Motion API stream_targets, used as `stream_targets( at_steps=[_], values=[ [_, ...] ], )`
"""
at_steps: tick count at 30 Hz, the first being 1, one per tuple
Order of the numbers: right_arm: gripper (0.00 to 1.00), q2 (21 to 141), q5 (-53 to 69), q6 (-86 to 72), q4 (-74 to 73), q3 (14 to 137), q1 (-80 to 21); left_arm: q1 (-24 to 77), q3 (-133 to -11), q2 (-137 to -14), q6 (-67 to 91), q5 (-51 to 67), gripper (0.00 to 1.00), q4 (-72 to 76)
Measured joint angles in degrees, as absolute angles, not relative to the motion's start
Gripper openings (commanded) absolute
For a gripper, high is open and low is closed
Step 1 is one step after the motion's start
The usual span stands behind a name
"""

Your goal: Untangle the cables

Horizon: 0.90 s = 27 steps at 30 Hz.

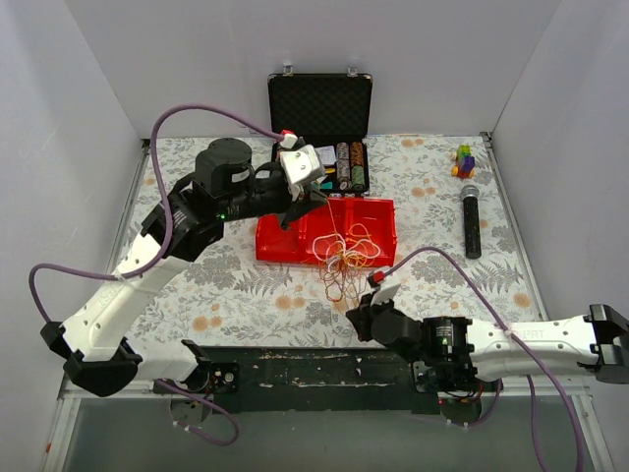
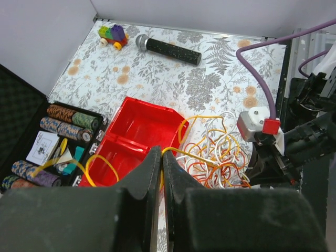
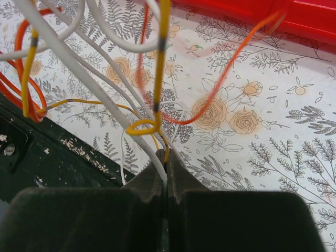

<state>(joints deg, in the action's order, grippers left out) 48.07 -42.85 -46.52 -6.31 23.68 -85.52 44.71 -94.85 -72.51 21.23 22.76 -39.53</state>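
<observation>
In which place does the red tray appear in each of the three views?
Top external: the red tray lies at the centre, with the cables partly over it.
Left wrist: the red tray is centre left, the cables to its right.
Right wrist: only the red tray's edge, along the top right.
Shared landmark: the cables, visible in all three views.

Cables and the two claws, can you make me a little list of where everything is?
cables: thin orange, yellow and white loops, tangled, partly over the front of the red tray
left claw: shut, pinching a yellow strand
right claw: shut, empty, beside white and yellow strands
microphone: lying to the right, apart from the tangle
toy blocks: far right corner
case: open, behind the tray
</observation>
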Motion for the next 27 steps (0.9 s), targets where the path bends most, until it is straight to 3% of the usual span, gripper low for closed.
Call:
stream_targets(
  at_steps=[3, 8, 13, 17, 27],
  values=[
    [0.19, 47.81, -42.5, -46.39, -8.43, 24.82, -85.54, 44.6, -94.91, -72.29, 20.43, 21.02, 0.0, -40.34],
    [0.58, 43.86, -42.46, -46.59, -12.99, 25.02, -85.54, 44.29, -94.87, -71.66, 19.18, 16.86, 0.0, -38.48],
    [0.77, 37.95, -42.72, -45.06, -14.0, 25.1, -85.6, 44.29, -94.89, -70.06, 17.43, 16.75, 0.0, -38.13],
    [0.85, 37.1, -43.4, -41.1, -14.06, 27.4, -85.62, 44.25, -94.87, -69.43, 15.86, 19.18, 0.0, -39.38],
    [0.87, 40.69, -45.06, -27.42, -9.5, 36.56, -85.62, 44.25, -86.89, -67.88, 14.11, 23.09, 0.0, -41.23]
  ],
)
